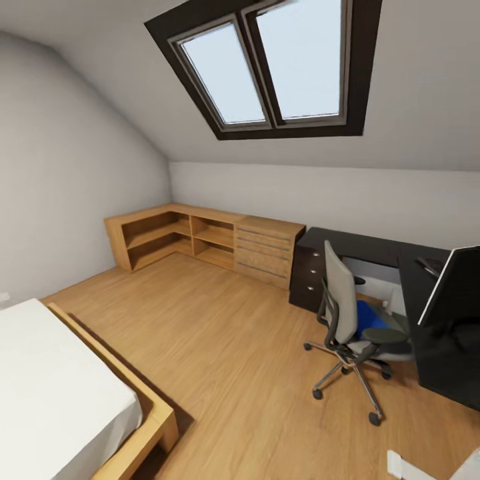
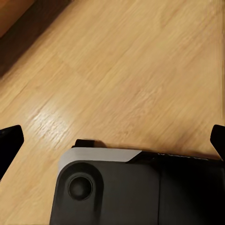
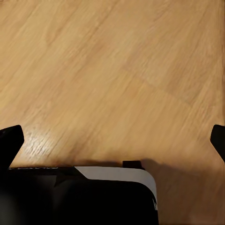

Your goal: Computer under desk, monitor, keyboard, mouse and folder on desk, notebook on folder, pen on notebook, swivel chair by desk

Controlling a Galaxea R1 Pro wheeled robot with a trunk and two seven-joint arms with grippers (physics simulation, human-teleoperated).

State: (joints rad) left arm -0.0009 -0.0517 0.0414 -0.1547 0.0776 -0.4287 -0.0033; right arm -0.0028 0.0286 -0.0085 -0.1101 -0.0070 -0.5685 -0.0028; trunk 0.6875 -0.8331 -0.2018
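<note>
Blue folder (image 1: pixel 370 319) flat on swivel chair (image 1: pixel 348 313) seat, chair beside desk (image 1: pixel 373 250); lies fwd-right of robot, so right arm likely nearer. Left gripper (image 2: pixel 112 136) & right gripper (image 3: pixel 112 136): fingers wide apart, empty, over wood floor (image 1: pixel 220 333).

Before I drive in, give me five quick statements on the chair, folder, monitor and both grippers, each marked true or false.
1. The blue folder lies on the seat of the swivel chair. True.
2. The monitor lies on the floor. False: it stands on the black desk.
3. The left gripper is shut on the folder. False: its fingertips stand wide apart over bare wooden floor.
4. The right gripper is open and holds nothing. True.
5. The wooden shelf unit stands on the far side of the desk from the bed. False: it stands between them, along the wall.
</note>
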